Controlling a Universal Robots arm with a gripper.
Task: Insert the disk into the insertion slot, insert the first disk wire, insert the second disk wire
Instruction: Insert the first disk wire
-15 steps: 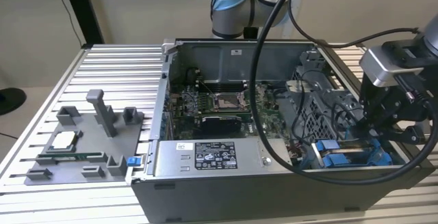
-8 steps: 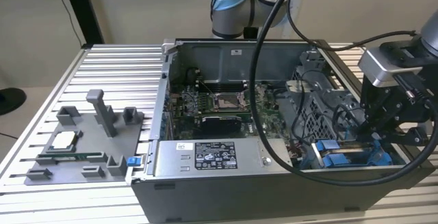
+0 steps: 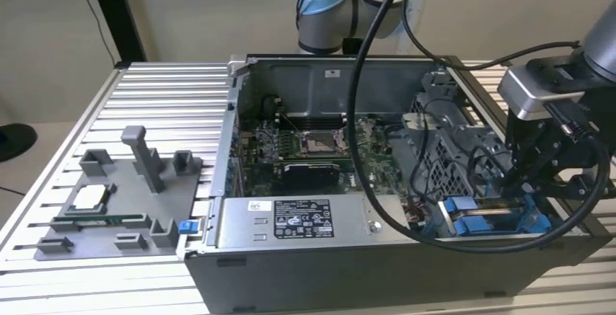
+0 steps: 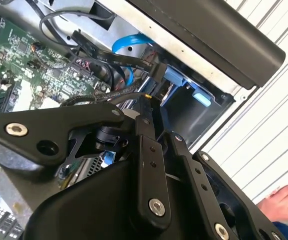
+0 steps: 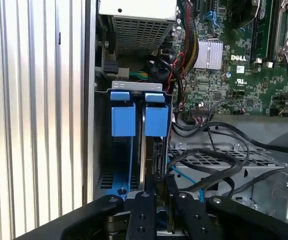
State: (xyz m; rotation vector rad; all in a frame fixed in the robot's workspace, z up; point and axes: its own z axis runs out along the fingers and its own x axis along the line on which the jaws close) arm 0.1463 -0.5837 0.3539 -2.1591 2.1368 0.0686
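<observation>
The insertion slot [image 5: 133, 86] sits at the case's front corner, on the exterior view's right [image 3: 500, 223]. Two blue carrier tabs stand side by side in it. The disk [image 5: 156, 120] shows as the tab nearer the motherboard; its metal body is mostly hidden. My gripper [image 5: 160, 182] reaches down into the slot right behind that tab, also seen in the exterior view [image 3: 524, 185]. Its fingers are close together on the plug of a black disk wire [image 4: 108, 97], which runs up to the gripper tip [image 4: 151, 102]. A blue wire [image 4: 128, 45] loops close by.
The silver power-supply box [image 3: 288, 221] lies along the case front. The motherboard [image 5: 234, 65] and loose black cables [image 5: 224, 165] crowd the slot's inner side. A grey fixture tray [image 3: 106, 207] rests on the slatted table. A person's hand [image 4: 284, 200] is near the case.
</observation>
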